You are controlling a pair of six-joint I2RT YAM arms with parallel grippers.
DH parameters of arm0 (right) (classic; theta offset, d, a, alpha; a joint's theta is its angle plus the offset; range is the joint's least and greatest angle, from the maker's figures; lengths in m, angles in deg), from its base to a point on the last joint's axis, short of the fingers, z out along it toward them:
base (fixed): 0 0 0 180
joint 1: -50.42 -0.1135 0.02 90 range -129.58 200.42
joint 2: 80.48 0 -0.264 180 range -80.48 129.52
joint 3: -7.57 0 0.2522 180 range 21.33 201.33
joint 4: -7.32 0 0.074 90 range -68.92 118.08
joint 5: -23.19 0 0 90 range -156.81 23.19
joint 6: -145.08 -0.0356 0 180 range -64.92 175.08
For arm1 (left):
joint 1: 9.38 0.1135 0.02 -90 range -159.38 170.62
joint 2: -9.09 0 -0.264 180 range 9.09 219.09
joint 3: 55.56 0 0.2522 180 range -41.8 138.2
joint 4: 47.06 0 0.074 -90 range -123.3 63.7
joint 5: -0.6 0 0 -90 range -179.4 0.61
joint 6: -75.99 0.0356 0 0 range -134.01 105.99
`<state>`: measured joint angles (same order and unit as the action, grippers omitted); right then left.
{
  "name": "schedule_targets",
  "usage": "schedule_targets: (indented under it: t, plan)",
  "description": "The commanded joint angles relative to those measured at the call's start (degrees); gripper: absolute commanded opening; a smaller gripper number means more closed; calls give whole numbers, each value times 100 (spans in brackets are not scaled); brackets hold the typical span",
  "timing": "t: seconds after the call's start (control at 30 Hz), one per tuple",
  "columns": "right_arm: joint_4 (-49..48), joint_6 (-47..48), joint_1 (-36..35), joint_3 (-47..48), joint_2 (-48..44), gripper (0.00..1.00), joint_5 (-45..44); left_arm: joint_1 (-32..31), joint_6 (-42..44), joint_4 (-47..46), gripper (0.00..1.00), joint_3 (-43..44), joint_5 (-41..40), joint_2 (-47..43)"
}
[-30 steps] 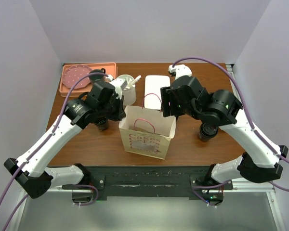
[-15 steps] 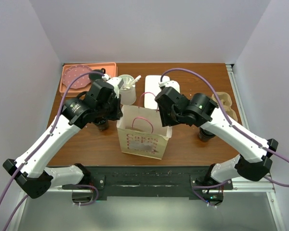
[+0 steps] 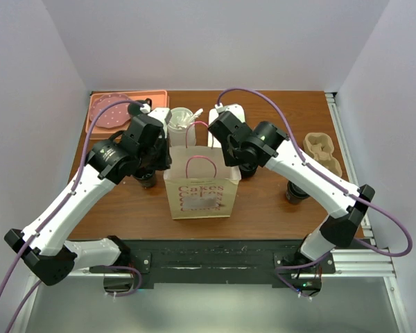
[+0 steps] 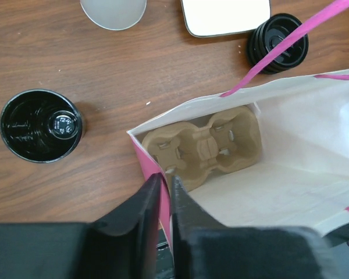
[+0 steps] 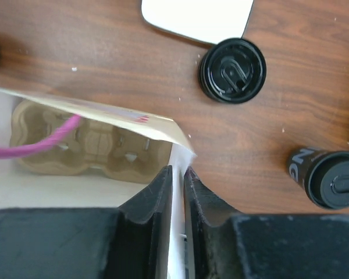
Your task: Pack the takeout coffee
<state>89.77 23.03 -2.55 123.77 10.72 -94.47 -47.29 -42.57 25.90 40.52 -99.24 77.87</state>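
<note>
Wooden table (image 3: 125, 201); left fingers (image 4: 142, 209), right fingers (image 5: 154, 200) pinch paper bag (image 3: 197, 198) walls; lidded cups (image 5: 231, 71), open cup (image 4: 39, 125) beside.

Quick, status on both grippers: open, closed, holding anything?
Left gripper: closed, pinching the rim of the paper bag.
Right gripper: closed, pinching the opposite rim of the paper bag.

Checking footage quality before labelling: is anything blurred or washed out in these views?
Top view: sharp, evenly lit, only soft shadows. Left wrist view: left fingers dark and blurred up close, white inside of the bag nearly washed out. Right wrist view: right fingers also blurred, white tray glaring without detail.
</note>
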Motion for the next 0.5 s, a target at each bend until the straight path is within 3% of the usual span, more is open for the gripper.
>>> schedule_targets:
  t: [0.0, 0.13, 0.17, 0.27, 0.47]
  plan:
    - [-136, 77, 32, 505, -23, 28, -99, 47, -71, -84, 24, 232, 52, -65]
    - [-57, 85, 41, 795, -67, 42, 111, 47, -10, -93, 48, 266, 220, -215]
    - [-14, 85, 41, 961, -102, 47, 216, 47, -1, -102, 49, 284, 264, -250]
    - [57, 24, 50, 1173, -225, 51, 279, 38, -132, -75, 53, 319, 300, -311]
    - [198, -240, 592, 1280, -690, 53, 269, 47, -194, -338, 76, 267, 184, -618]
